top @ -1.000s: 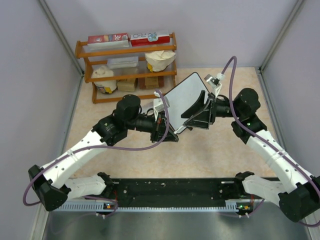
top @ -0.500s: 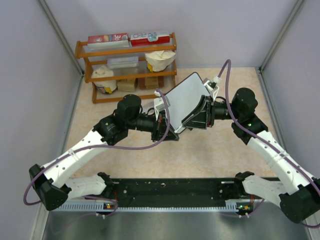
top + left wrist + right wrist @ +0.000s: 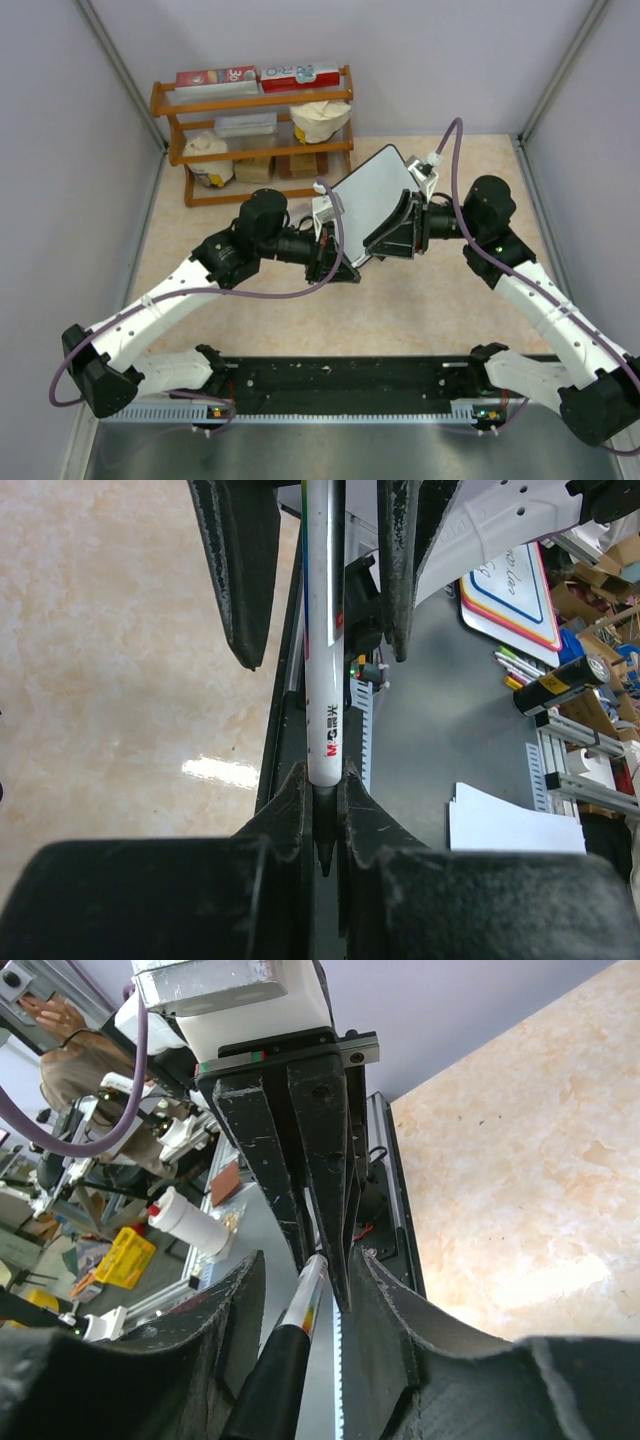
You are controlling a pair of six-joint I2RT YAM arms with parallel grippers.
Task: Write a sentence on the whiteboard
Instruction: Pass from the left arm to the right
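The left gripper is pinched tight on the dark, tapered end of a marker. The marker's white printed barrel runs straight out from between the fingers toward the other arm. The right gripper faces it head-on with its jaws spread. One finger stands on each side of the barrel, and the left wrist view shows a gap on both sides, so they flank the marker without pressing it. In the right wrist view the black end of the marker lies between those parted fingers.

From above, both grippers meet over the middle of the table, and their black fingers cover the near part of the whiteboard. The whiteboard is tilted, with one corner pointing to the far side, just behind the two grippers. The left gripper covers its near left edge and the right gripper covers its right edge. Its face looks plain white from above, and no script can be made out at that size. I cannot tell whether it rests on its feet.

A purple cable loops above the right wrist, close to the whiteboard's far right corner. At the far left stands a wooden shelf rack, well apart from the arms, holding boxes on top and bags and packets below. A black rail runs along the near edge of the table between the arm bases.
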